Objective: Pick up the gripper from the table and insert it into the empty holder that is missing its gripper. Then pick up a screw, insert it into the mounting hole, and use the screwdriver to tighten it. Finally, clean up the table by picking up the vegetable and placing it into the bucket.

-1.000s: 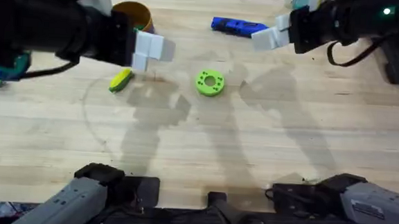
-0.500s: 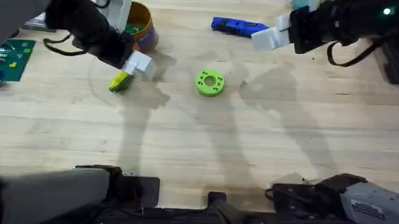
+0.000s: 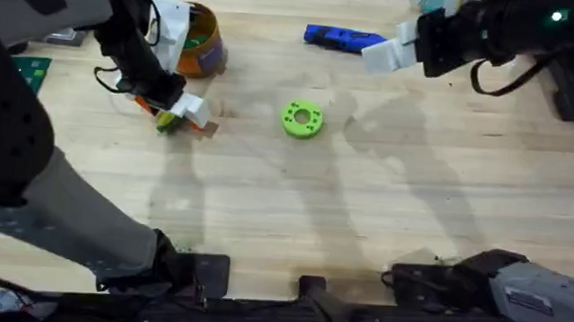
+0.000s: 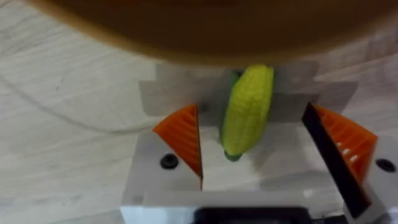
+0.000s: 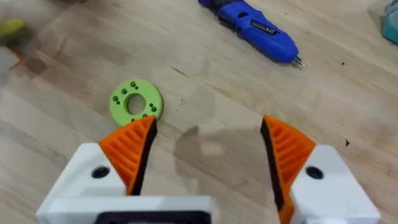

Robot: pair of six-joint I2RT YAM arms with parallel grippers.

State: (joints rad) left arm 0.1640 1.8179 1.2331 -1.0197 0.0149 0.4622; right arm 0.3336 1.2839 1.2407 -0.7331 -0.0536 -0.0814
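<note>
Two fingers of left gripper spread wide, straddling vegetable, nothing clamped | long axis runs between pads | right gripper open, empty, well apart

Vegetable just before the bucket, ring to its right, screwdriver behind the ring.

Overhead looks down; wrists close. Shared: vegetable, green ring.
</note>
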